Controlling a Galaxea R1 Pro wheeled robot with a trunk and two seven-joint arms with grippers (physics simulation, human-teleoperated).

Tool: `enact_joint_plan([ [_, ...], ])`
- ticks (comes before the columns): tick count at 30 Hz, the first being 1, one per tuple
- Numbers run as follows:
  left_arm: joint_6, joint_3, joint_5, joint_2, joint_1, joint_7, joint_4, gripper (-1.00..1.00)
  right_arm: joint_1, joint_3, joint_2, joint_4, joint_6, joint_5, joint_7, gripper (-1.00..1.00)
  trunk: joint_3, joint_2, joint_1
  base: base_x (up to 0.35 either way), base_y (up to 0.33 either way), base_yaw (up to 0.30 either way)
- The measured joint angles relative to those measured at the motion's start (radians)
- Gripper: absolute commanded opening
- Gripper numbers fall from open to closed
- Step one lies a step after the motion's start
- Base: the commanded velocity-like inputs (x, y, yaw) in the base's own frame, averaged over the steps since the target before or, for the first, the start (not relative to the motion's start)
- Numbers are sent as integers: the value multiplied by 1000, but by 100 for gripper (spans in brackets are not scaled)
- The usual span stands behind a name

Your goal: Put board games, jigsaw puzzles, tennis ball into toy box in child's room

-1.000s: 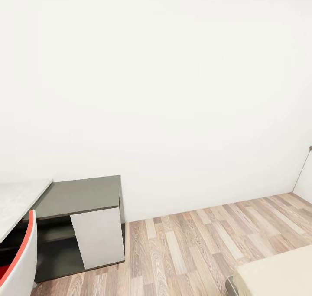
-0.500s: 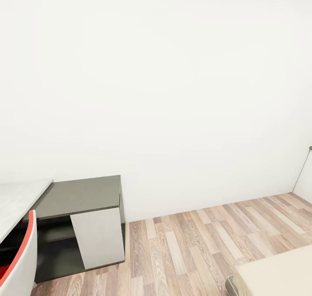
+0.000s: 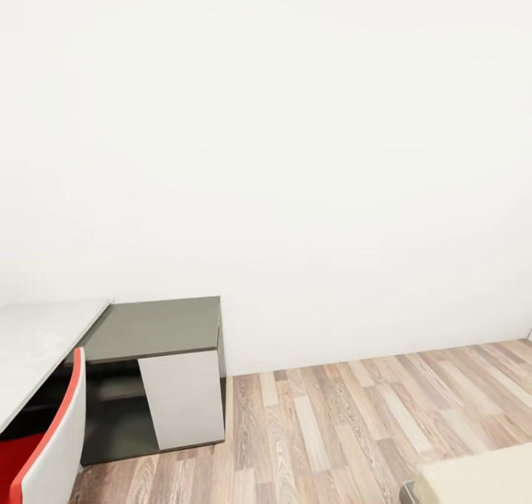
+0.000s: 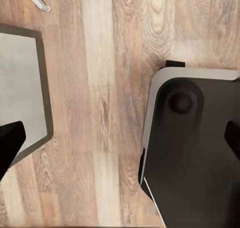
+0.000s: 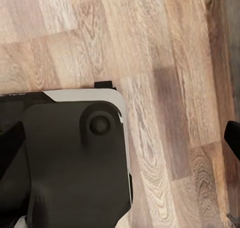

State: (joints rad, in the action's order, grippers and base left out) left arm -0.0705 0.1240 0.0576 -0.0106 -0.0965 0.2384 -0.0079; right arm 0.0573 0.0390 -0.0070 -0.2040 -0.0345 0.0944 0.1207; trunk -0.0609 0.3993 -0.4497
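- The wall (image 3: 295, 157) takes most of my head view, white and bare, so I judge I am on my way and turning, not handling anything.
- The floor (image 3: 355, 423), wood plank, runs from the wall toward me; both wrist views look down on it past my own dark base (image 4: 195, 158).
- The table (image 3: 29, 341) sits at the left of the head view, its light-grey top joined at the corner to the lower dark-grey section (image 3: 159, 328); the part of it I see is bare. The toy box, puzzles, ball and third game sit somewhere out of these views.
- The bed (image 3: 480, 478) shows as a beige corner at the lower right of the head view. No game box lies on that corner.
- A chair (image 3: 48, 452), white shell with a red inside, stands against the table at the lower left.
- My left pincer (image 4: 120, 138) shows two dark fingertips at the far edges of its wrist view, spread wide with nothing between them.
- My right pincer (image 5: 120, 138) is the same: tips apart, empty.
- To do this step well, I should turn slowly until the toys come into sight, and keep my base clear of the chair and bed frame.
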Motion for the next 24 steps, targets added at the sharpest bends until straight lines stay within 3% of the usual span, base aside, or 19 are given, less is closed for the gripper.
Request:
enact_joint_plan([
  [11, 0, 0, -1, 7, 0, 0, 0, 100, 0, 34, 9, 0, 0, -14, 31, 100, 1, 0, 0, 0, 0, 267],
  [24, 2, -3, 6, 17, 0, -8, -3, 100, -1, 44, 10, 0, 2, -16, 40, 100, 2, 0, 0, 0, 0, 46],
])
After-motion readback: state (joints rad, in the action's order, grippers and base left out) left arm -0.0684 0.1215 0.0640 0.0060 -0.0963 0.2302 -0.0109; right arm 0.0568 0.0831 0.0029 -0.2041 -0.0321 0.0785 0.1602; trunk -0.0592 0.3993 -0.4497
